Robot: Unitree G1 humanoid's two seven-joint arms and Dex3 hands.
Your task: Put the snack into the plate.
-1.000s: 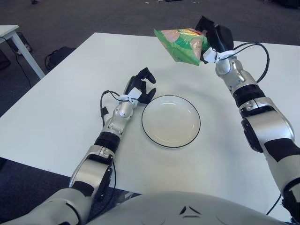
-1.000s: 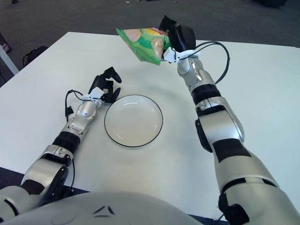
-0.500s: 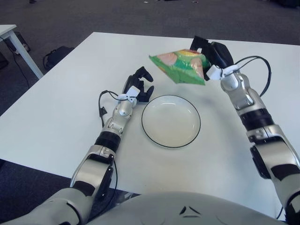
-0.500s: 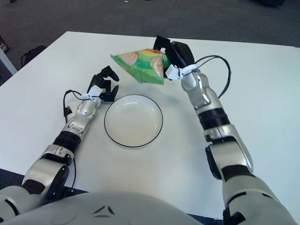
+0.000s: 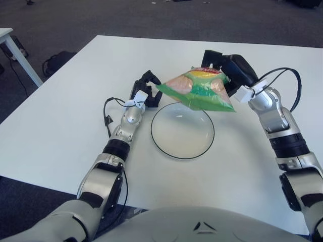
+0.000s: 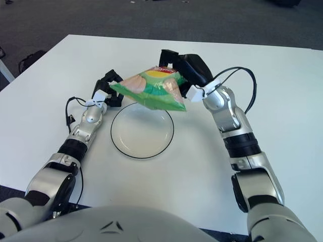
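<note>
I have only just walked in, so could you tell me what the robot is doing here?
The right hand holds a green snack bag in the air above the far edge of a white plate on the white table. The bag is not in the plate yet. The left hand shows just left of the plate, holding nothing.

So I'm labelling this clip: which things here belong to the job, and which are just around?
Job:
- green crinkly snack bag, held over the plate
- round white black-rimmed plate
- right hand, gripping the bag

Just around:
- left hand, idle left of the plate
- white table
</note>
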